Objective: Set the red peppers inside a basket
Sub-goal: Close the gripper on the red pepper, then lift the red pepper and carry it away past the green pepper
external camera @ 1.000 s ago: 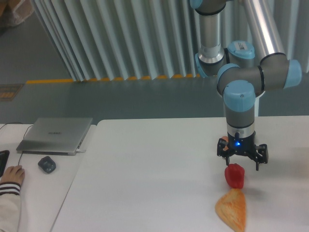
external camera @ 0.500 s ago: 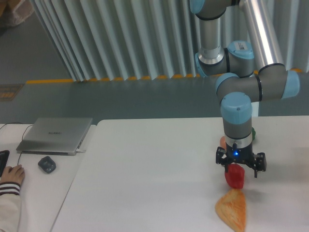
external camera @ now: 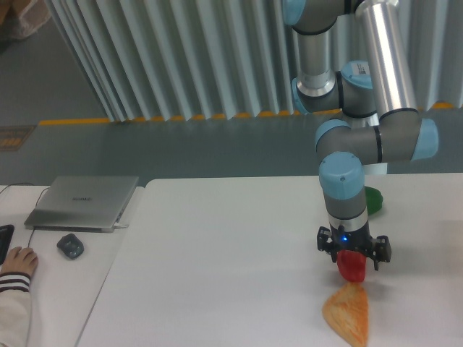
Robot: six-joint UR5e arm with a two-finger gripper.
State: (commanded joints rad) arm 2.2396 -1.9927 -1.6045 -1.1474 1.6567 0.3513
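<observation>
The red pepper (external camera: 352, 267) rests on the white table (external camera: 231, 275), toward the table's right side. The gripper (external camera: 354, 254) is positioned directly over the red pepper, with its two fingers spread wide and straddling the pepper's upper part, one finger on each side. Contact between the fingers and the pepper cannot be determined from this view. A blue indicator light is lit on the gripper body just above the pepper.

Relative to the red pepper:
- The orange-yellow bread wedge (external camera: 347, 313) lies on the table just in front of the pepper, its narrow tip pointing toward the pepper and close to it.
- The green pepper (external camera: 372, 199) lies behind the pepper, partly hidden by the arm's wrist section.
- The arm (external camera: 340, 181) rises vertically from the gripper, above the pepper.
- A closed grey laptop (external camera: 83, 202) sits well apart to the left, on a separate surface.
- A dark computer mouse (external camera: 70, 246) lies just in front of the laptop.
- A person's hand (external camera: 17, 262) in a striped sleeve rests at the far left edge.
</observation>
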